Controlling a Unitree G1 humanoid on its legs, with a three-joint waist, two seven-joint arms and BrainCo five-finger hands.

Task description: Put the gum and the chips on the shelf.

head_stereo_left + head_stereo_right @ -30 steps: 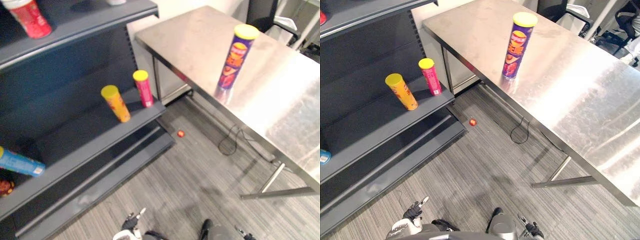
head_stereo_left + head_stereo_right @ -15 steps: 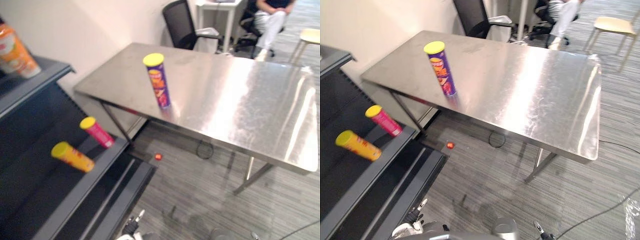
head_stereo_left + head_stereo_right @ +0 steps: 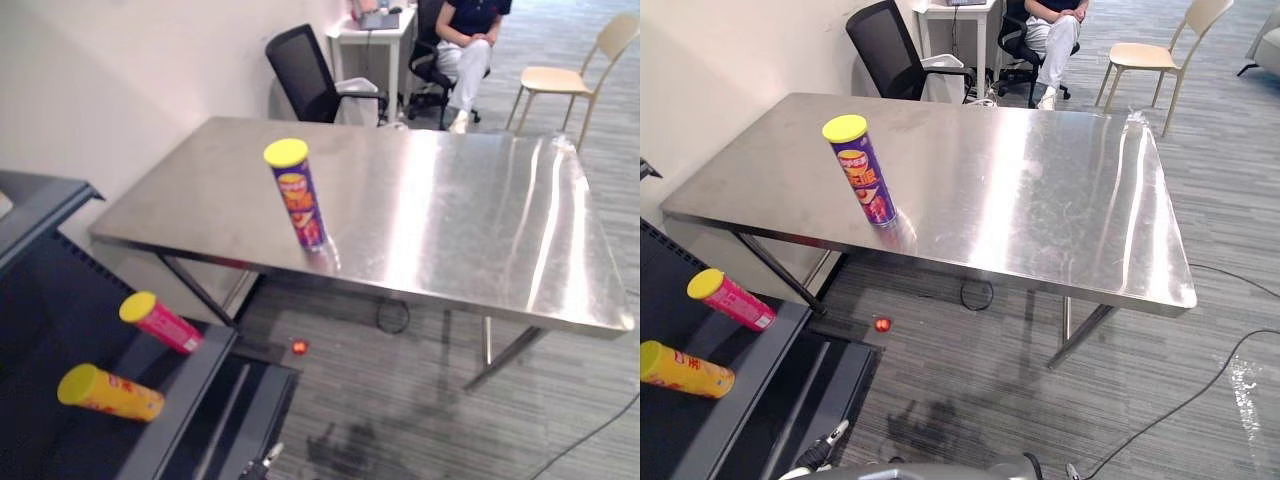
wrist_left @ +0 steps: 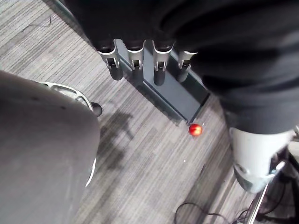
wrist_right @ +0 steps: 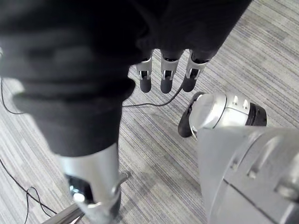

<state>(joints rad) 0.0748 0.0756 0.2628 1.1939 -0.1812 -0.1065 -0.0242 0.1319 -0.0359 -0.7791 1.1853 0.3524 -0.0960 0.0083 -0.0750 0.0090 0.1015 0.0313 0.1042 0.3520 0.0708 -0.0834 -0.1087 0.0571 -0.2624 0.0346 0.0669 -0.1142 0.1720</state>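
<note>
The chips can (image 3: pixel 300 195) stands upright on the desk (image 3: pixel 480 220). Left hand (image 4: pixel 135 58) and right hand (image 5: pixel 167 74) hang empty, fingers straight. It looks light, stiff and slick; best wrapped round its middle.

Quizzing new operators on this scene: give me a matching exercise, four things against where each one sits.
Things: 1 tall purple chips can with yellow lid; 2 pink can with yellow lid; 3 small red ball; 4 black office chair.
Places: A grey carpet floor; B dark shelf; C shiny steel table; D beyond the table, by the wall.
Pairs: 1-C; 2-B; 3-A; 4-D.
</note>
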